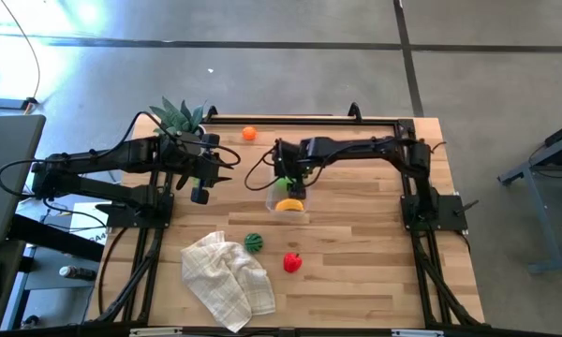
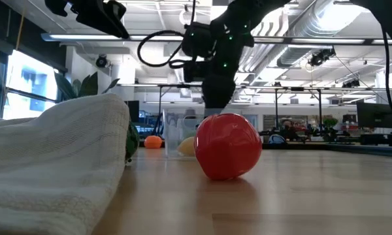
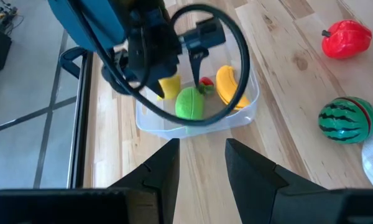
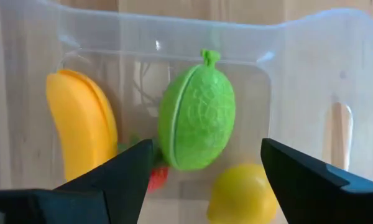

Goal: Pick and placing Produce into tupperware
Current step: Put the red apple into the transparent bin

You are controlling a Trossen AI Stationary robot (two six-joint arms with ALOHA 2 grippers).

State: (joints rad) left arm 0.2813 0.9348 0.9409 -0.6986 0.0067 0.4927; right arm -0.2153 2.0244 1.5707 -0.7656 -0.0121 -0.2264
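High view: the right gripper (image 1: 288, 181) hangs directly over the tupperware (image 1: 288, 207), which sits near the middle of the wooden table (image 1: 375, 262); a yellow banana (image 1: 289, 205) shows inside the tub. The left gripper (image 1: 227, 157) is raised beside the spiky plant (image 1: 178, 116), well apart from the tub. An orange ball (image 1: 249, 133) lies near the far edge, a striped melon (image 1: 254, 242) touches the white checked cloth (image 1: 227, 278), and a red pepper (image 1: 292, 262) rests just beside them.

Low view: the red pepper (image 2: 227, 145) fills the foreground, the cloth (image 2: 52, 163) rises at one side, and the clear tub (image 2: 176, 134) stands behind with the right gripper (image 2: 215, 98) above it. The orange ball (image 2: 153, 141) lies farther back.

Left wrist view: the left gripper (image 3: 202, 163) has its fingers spread with nothing between them. Ahead, the tub (image 3: 199, 118) holds the banana (image 3: 229, 87), a green fruit (image 3: 189, 103), a yellow piece (image 3: 169, 86) and a small red piece (image 3: 206, 81); the right gripper (image 3: 196, 59) hovers over it. The pepper (image 3: 346, 39) and melon (image 3: 347, 119) lie on the bare table.

Right wrist view: the right gripper (image 4: 205, 168) is spread wide and empty above the tub (image 4: 311, 74). Below lie the green fruit (image 4: 196, 119), the banana (image 4: 81, 127) and a yellow lemon-like piece (image 4: 244, 194).
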